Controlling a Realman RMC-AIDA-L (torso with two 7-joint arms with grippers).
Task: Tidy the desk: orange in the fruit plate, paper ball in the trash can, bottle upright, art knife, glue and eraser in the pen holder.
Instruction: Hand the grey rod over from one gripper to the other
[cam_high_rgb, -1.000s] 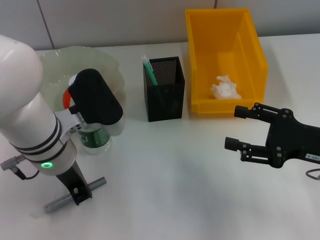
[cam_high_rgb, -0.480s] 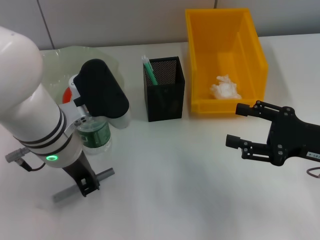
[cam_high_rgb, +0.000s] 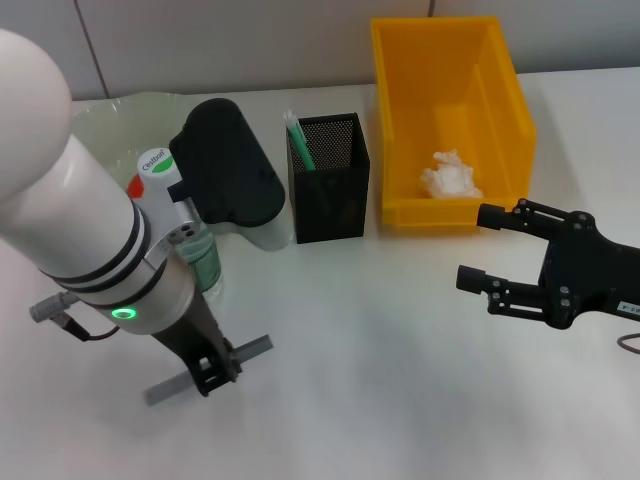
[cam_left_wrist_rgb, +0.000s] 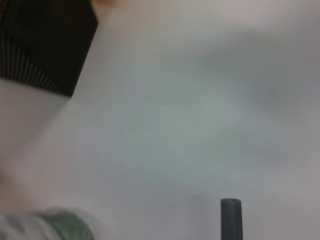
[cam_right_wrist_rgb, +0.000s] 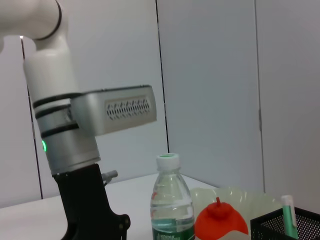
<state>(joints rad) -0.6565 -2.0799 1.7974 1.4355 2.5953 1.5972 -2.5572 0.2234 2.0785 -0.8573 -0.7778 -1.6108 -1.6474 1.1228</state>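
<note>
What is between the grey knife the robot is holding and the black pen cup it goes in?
The left gripper holds the grey art knife near the table's front. Bare table lies between it and the pen holder; nothing visible blocks the way. The bottle stands off to the side.

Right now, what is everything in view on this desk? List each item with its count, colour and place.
Bin: one, yellow, back right of the desk.
Paper ball: one, white, inside the bin.
Pen holder: one, black mesh, centre back, beside the bin.
Green-capped stick: one, standing in the pen holder.
Fruit plate: one, pale green, back left, partly behind the left arm.
Orange item: one, orange-red, in the fruit plate.
Bottle: one, clear with green label and white cap, upright by the plate.
Grey art knife: one, gripped by the left hand.
Left hand: front left, low over the desk.
Right hand: black, open, front right, empty.
</note>
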